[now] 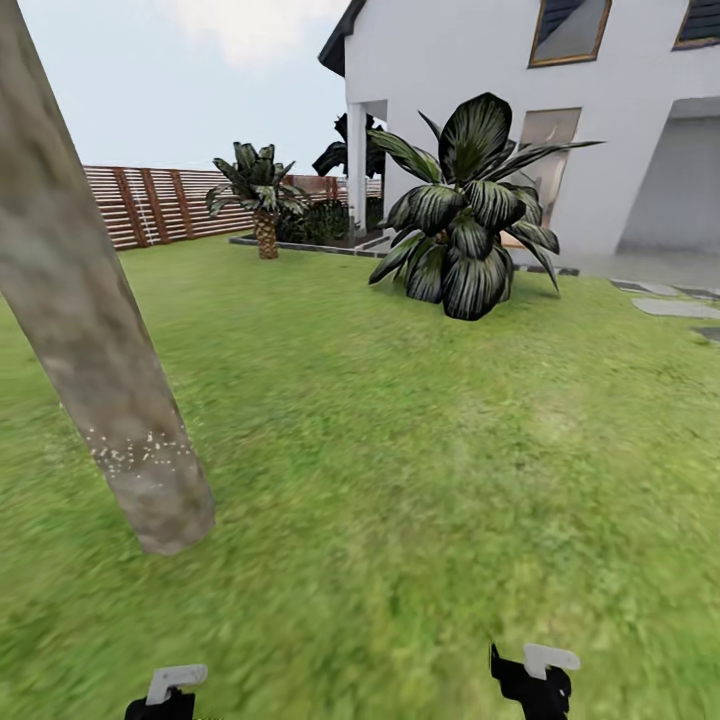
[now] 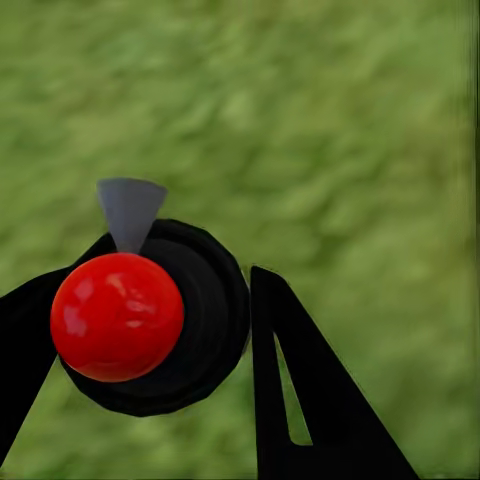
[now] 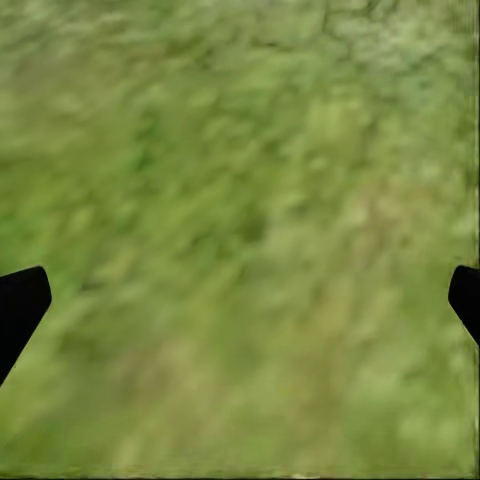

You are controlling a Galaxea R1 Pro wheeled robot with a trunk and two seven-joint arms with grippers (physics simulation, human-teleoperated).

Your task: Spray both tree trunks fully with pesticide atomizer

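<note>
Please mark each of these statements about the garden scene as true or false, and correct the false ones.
1. The left gripper holds the pesticide atomizer with the red top. True.
2. The right gripper is closed on a bottle. False: its fingertips stand wide apart over the lawn, with nothing between them.
3. A tree trunk stands close at the robot's left in the head view, with a band of pale specks low on it. True.
4. The large dark-leaved plant grows against the wooden fence. False: it stands on the grass in front of the white house.
5. The ground under both grippers is grey concrete. False: it is green grass.
</note>
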